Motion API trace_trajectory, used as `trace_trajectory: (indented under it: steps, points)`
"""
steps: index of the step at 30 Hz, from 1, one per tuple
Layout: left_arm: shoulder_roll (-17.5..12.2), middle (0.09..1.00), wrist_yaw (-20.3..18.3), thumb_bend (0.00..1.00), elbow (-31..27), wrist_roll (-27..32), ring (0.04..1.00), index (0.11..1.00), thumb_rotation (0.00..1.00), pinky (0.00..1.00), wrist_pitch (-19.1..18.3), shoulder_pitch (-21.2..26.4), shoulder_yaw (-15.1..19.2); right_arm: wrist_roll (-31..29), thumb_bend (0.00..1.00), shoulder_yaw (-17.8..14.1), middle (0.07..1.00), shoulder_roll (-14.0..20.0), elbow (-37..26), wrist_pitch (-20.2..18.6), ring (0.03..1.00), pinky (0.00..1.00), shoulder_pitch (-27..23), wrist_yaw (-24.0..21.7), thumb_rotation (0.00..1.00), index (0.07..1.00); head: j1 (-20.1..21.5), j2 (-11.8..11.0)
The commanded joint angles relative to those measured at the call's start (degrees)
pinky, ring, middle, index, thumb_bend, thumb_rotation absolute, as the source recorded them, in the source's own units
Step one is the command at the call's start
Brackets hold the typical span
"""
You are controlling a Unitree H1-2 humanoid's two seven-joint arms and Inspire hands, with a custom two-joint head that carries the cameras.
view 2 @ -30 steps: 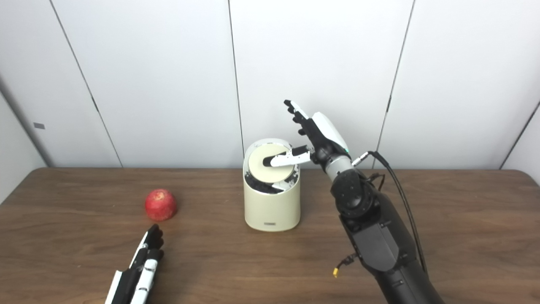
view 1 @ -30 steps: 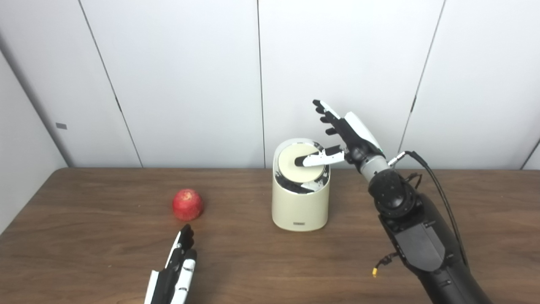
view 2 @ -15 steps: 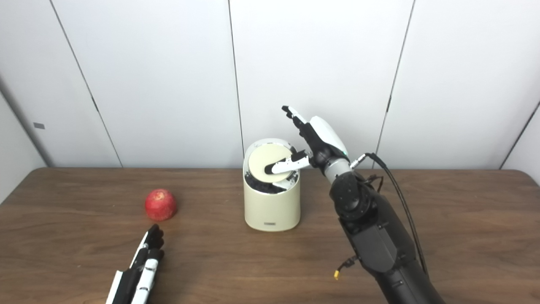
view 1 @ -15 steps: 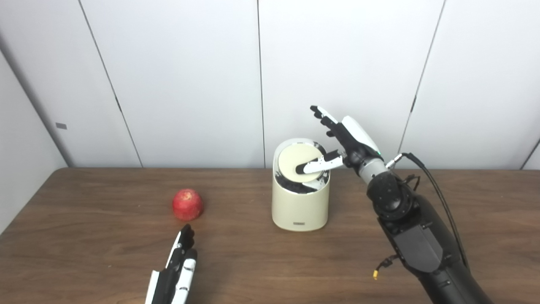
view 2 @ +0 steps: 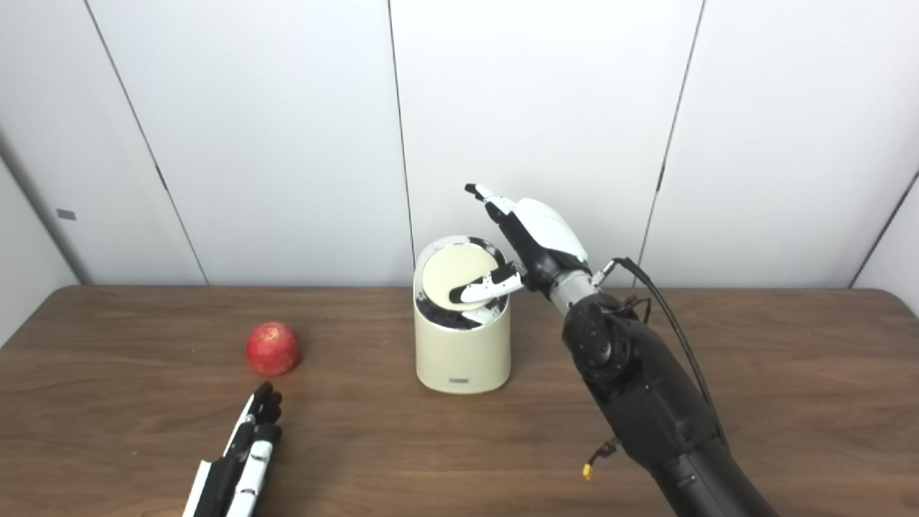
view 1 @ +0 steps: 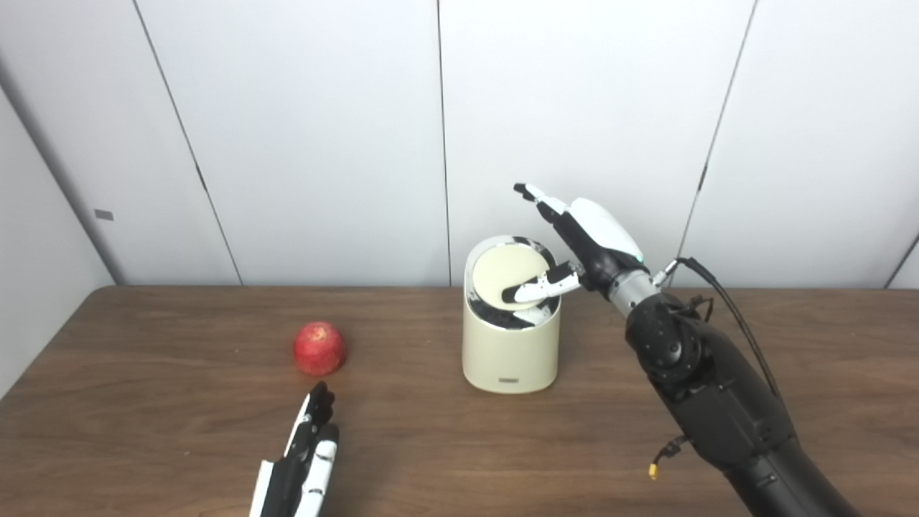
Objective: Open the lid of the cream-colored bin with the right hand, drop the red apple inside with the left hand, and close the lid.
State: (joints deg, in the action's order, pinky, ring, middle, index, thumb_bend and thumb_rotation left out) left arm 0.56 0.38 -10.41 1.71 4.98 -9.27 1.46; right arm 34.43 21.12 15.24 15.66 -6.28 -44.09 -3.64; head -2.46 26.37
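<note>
The cream-colored bin [view 1: 510,348] stands at the middle of the table. Its round lid [view 1: 501,276] is shut, with a shiny rim around it. My right hand [view 1: 574,240] is open above the bin's right rim; its thumb lies on the lid and its fingers are spread above the bin's back. The red apple [view 1: 319,348] sits on the table left of the bin. My left hand [view 1: 305,459] is held edge-on and open at the front edge, just below the apple, holding nothing.
The brown wooden table [view 1: 431,445] runs the width of the view. White wall panels [view 1: 323,129] stand right behind the bin. A black cable [view 1: 725,301] loops beside my right forearm.
My right hand has lowered and rolled forward over the bin, its fingers swinging left. The lid is still shut. The apple and my left hand have not moved.
</note>
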Motion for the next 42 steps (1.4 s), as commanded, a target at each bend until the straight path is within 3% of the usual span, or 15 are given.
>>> trace_trajectory:
  steps: [1, 13, 16, 20, 25, 30, 42]
  points:
    - [1.0, 0.984, 0.0, 0.35, 0.3, -0.3, 1.000, 1.000, 0.76, 1.00, -0.2, -0.7, -1.0, 3.9, 0.94, 1.2, 0.953, 1.3, 0.0, 0.9, 0.965, 0.94, -1.3, 0.4, 0.21, 0.951, -0.1, 0.1]
    - [1.5, 0.976, 0.3, 0.38, -0.2, 0.0, 1.000, 1.000, 0.73, 1.00, -0.6, -0.9, -1.0, 4.5, 0.94, 0.3, 0.952, 0.3, 0.0, 2.2, 0.958, 0.93, -0.5, 1.0, 0.23, 0.944, -0.4, 0.4]
    - [1.4, 0.976, 0.2, 0.38, -0.3, 0.1, 1.000, 1.000, 0.73, 1.00, -0.5, -0.9, -1.0, 0.8, 0.92, -2.5, 0.945, -1.0, -1.0, 1.9, 0.964, 0.94, -0.1, 1.2, 0.23, 0.941, -0.5, 0.5]
    - [1.2, 0.976, 0.2, 0.38, -0.2, -0.3, 1.000, 1.000, 0.75, 1.00, -0.8, -0.9, -1.0, -5.4, 0.89, -7.9, 0.910, -3.9, -2.6, 2.3, 0.903, 0.87, 0.8, 2.7, 0.29, 0.920, -0.3, 0.4]
    - [1.1, 0.977, 0.0, 0.38, 0.3, 0.1, 1.000, 1.000, 0.74, 1.00, -0.4, -0.8, -1.0, -11.6, 0.81, -13.5, 0.922, -7.0, -7.0, 0.1, 0.915, 0.85, 3.9, 2.4, 0.39, 0.930, -0.3, 0.1]
    - [1.3, 0.977, 0.2, 0.37, -0.1, -0.4, 1.000, 1.000, 0.73, 1.00, -1.2, -0.8, -1.2, -13.3, 0.75, -15.8, 0.909, -7.8, -11.0, -2.3, 0.904, 0.80, 7.9, 2.6, 0.49, 0.925, -0.3, 0.1]
    - [1.1, 0.974, 0.1, 0.37, -0.3, 0.3, 1.000, 1.000, 0.70, 1.00, -1.4, -0.9, -1.0, -16.1, 0.73, -18.0, 0.900, -5.6, -16.0, -2.9, 0.904, 0.82, 17.3, 1.8, 0.50, 0.912, 0.6, 0.5]
